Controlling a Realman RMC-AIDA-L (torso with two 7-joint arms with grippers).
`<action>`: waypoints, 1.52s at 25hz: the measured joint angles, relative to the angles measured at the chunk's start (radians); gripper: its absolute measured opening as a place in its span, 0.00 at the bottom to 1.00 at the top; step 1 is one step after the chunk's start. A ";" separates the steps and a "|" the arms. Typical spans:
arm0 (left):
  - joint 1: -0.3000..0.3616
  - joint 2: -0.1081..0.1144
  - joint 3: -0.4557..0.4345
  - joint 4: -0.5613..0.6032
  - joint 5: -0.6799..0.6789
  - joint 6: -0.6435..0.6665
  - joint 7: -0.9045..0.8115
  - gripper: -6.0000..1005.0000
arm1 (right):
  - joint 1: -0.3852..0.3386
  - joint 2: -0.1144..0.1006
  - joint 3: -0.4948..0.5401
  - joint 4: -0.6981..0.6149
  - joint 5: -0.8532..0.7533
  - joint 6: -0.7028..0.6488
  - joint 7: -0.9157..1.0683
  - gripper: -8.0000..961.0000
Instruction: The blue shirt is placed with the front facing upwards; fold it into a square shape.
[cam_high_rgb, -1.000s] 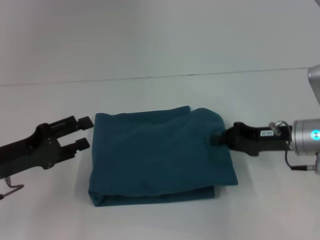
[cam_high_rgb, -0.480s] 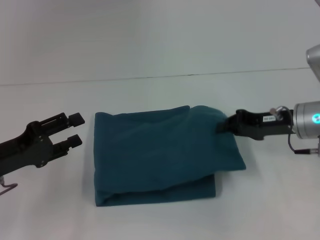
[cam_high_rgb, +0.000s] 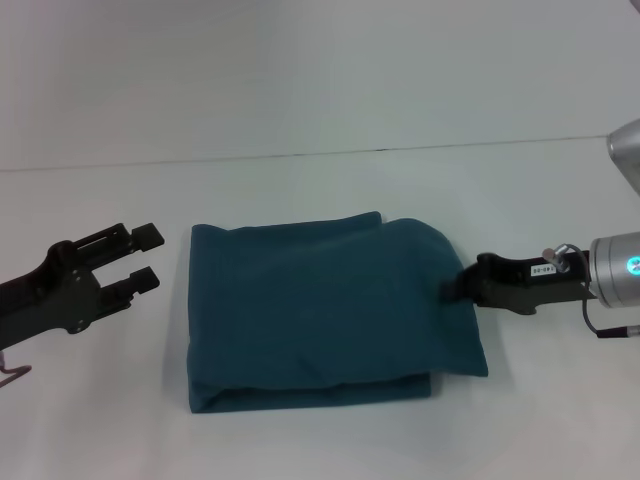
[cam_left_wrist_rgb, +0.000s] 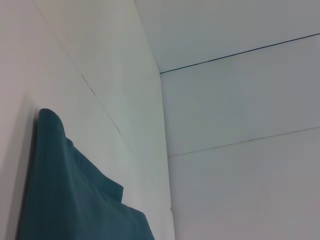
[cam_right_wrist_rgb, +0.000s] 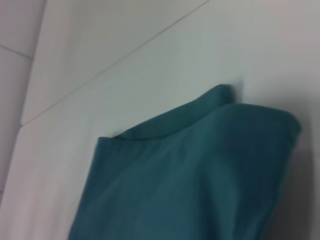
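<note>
The blue shirt (cam_high_rgb: 320, 310) lies folded into a rough square in the middle of the white table, with no lettering or collar showing. Its top layer overhangs the lower one at the front right corner. My right gripper (cam_high_rgb: 452, 285) is at the shirt's right edge, its dark fingertips pressed together on the cloth fold there. The right wrist view shows the shirt (cam_right_wrist_rgb: 200, 175) close up, without any fingers. My left gripper (cam_high_rgb: 148, 257) hovers open just left of the shirt, holding nothing and not touching it. The shirt (cam_left_wrist_rgb: 75, 195) also fills a corner of the left wrist view.
The white table (cam_high_rgb: 320, 190) runs out on all sides of the shirt, and a thin seam line crosses it behind the shirt. Bare surface lies in front of the shirt and beside both arms.
My right gripper has moved right and down, drawing the shirt's right edge outward and laying the lifted top layer flat. My left gripper has backed off to the left, away from the shirt.
</note>
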 joint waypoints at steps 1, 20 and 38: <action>0.000 0.000 0.000 0.000 0.000 0.000 0.000 0.73 | 0.000 0.000 -0.001 0.000 -0.011 0.002 0.004 0.06; 0.000 0.008 -0.024 -0.003 -0.002 0.013 0.001 0.73 | 0.045 -0.144 0.047 -0.208 0.017 -0.237 0.155 0.67; -0.007 0.017 -0.042 -0.002 -0.003 0.004 -0.007 0.73 | 0.100 -0.040 -0.133 -0.081 0.008 -0.276 0.119 0.68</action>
